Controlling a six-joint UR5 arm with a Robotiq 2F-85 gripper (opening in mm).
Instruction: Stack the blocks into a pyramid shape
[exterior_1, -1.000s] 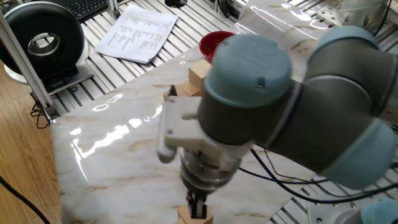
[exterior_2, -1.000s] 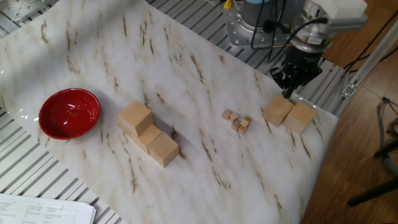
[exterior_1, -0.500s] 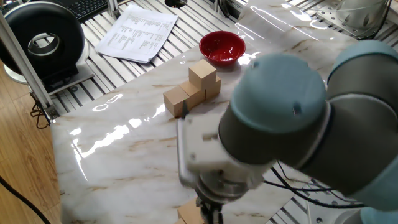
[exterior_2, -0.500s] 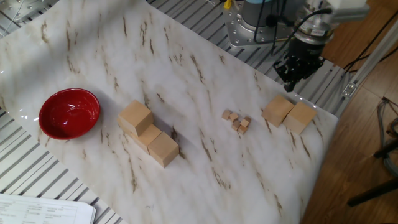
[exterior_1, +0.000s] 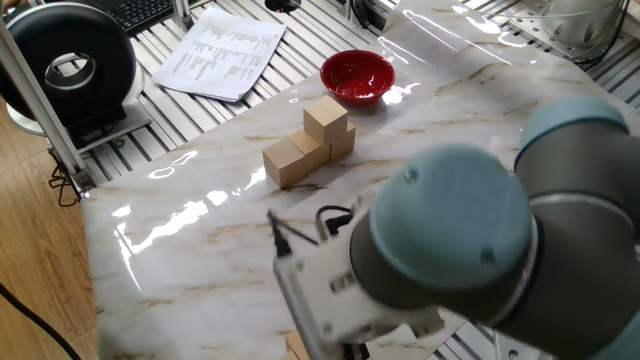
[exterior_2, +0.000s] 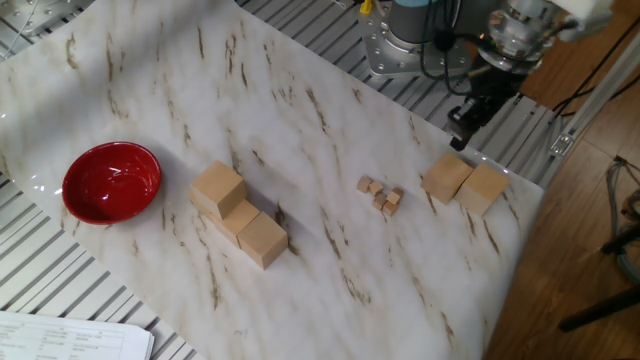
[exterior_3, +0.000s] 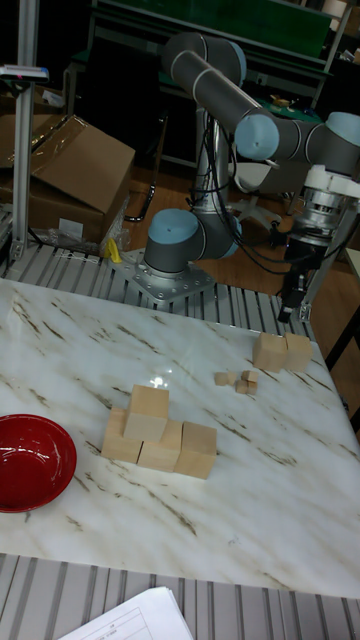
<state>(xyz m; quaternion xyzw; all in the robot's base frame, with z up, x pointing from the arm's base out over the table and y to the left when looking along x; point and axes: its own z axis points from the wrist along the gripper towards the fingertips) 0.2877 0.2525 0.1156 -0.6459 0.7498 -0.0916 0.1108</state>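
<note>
Near to far in the tall fixed view. Partial pyramid (exterior_3: 158, 445) mid-table beside red bowl (exterior_3: 33, 461): three tan cubes in a touching bottom row, one cube (exterior_3: 149, 413) seated on top toward the bowl end. Plain wood, sharp edges, bottom row slightly uneven. Risk: another cube set on the uneven row tipping or sliding off; a low approach knocking the stack. Tiny wooden cubes (exterior_3: 239, 380) clustered further back. Two loose blocks (exterior_3: 282, 352) touching side by side at far edge. Gripper (exterior_2: 467, 117) raised above and behind them, holding nothing; opening not readable, cannot tell.
</note>
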